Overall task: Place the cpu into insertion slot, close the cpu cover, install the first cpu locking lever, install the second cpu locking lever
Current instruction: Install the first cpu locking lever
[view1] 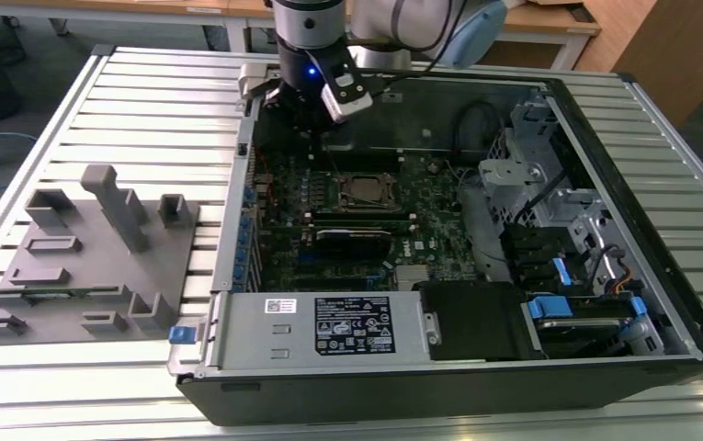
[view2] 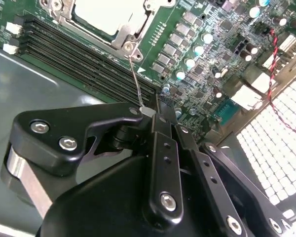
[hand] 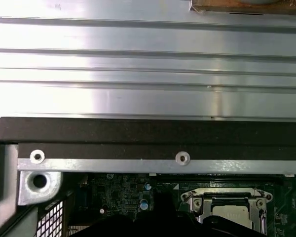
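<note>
Open desktop computer with the arm working at the processor socket.

**Hidden or cut off.** The cpu (view2: 106, 12), a small flat square chip with a pale dull-metal top, is cut by the frame edge in both wrist views. In the exterior view the fingertips are lost in the shadow of the black steel computer case (view1: 449, 395). In the second wrist view the far end of the thin bright bent-wire locking lever (view2: 136, 84) disappears between the fingertips.

**Surroundings.**
- The cpu lies in its socket on the green motherboard (view2: 207, 54).
- The cpu cover (view2: 130, 32), a thin dull-metal square frame plate with a large window, lies flat around the chip.
- A row of long black memory slots (view2: 84, 59) runs just beside the socket.
- A red-and-black twisted wire pair (view2: 278, 59) crosses the board near a perforated metal wall (view2: 286, 128).
- In the exterior view a silver power-supply box with a black label (view1: 326, 326) fills the near end of the case.
- The case stands on a ribbed aluminium table (view1: 142, 110).
- A grey moulded parts fixture (view1: 94, 266) stands on the table at the exterior view's left, apart from the case.

**End effector.** The black two-finger gripper (view2: 155, 116) reaches down inside the case, close to the wall beyond the socket. Its fingers are drawn together, pinching the locking lever's tip. The lever rises at a slant from the socket corner up to the fingertips.
</note>
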